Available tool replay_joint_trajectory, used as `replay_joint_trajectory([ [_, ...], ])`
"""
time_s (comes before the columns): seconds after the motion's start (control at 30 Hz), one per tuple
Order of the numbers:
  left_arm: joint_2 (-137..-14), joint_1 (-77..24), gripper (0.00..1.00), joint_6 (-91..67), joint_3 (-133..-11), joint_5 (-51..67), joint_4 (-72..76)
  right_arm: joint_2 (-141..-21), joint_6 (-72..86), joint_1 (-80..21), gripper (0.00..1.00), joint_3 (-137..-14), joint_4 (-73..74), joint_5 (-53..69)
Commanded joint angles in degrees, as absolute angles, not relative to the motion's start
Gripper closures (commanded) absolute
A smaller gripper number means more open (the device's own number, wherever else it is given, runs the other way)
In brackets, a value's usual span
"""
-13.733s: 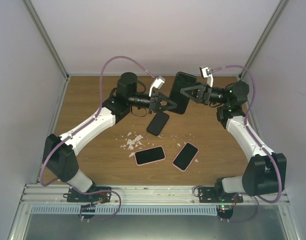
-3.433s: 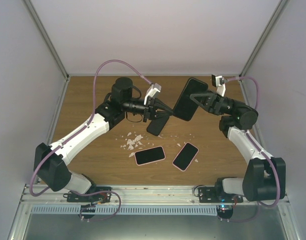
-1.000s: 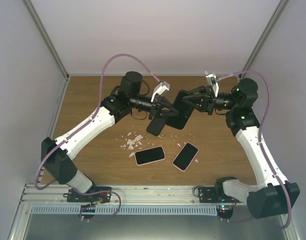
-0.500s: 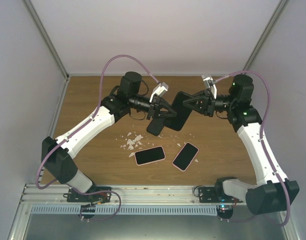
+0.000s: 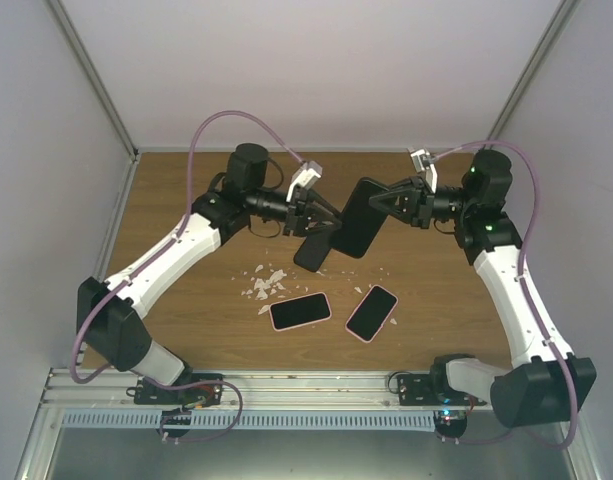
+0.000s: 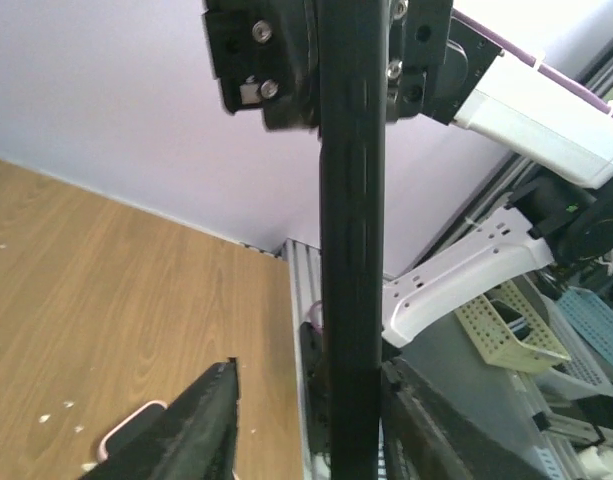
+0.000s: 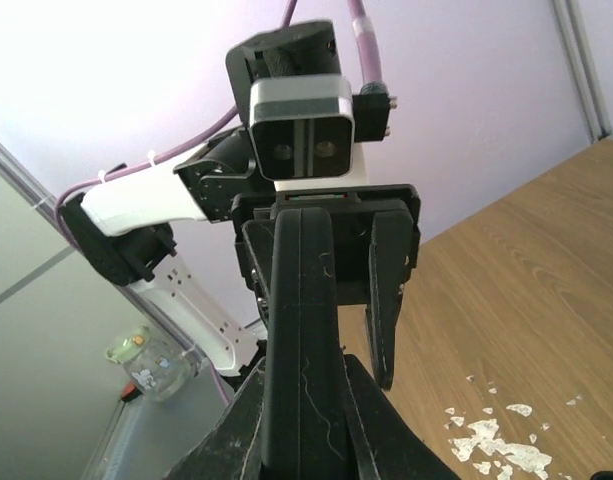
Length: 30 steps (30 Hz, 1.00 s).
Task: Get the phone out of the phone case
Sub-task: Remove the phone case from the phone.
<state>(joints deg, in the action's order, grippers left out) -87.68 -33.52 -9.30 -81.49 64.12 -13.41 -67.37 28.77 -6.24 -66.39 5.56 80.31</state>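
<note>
right gripper (image 5: 384, 205) clamps the cased phone (image 5: 354, 218), long axis sloping upper-right to lower-left; left gripper (image 5: 326, 224) gapes around its edge.

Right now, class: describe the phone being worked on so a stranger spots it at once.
Above the wooden table, look where the two arms meet. The black phone is clamped in the right gripper. Only it is lifted; the other black phone and two pink-edged phones lie flat.

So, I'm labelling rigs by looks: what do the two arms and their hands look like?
The left arm and right arm match: white links, black joints, each trailed by a looping purple cable. The left hand and right hand are black, two-fingered, each topped by a white-and-grey camera block. A green light glows on the right arm.
</note>
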Motion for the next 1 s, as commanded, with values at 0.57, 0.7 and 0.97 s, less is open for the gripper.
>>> replay_joint_trajectory([
  [0.57,-79.1,-30.7,0.51,-7.1,-69.9,65.5,-8.5,-65.1,55.9,-4.9,1.0,-59.8,-26.5,81.8],
  [0.7,-78.7,-30.8,0.5,-7.7,-69.5,67.3,-7.7,-65.3,55.2,-4.8,1.0,-60.0,-26.4,81.6],
  [0.97,-78.3,-30.8,0.49,-9.2,-68.1,68.2,-5.6,-64.8,52.4,-4.9,1.0,-60.4,-23.9,81.1],
])
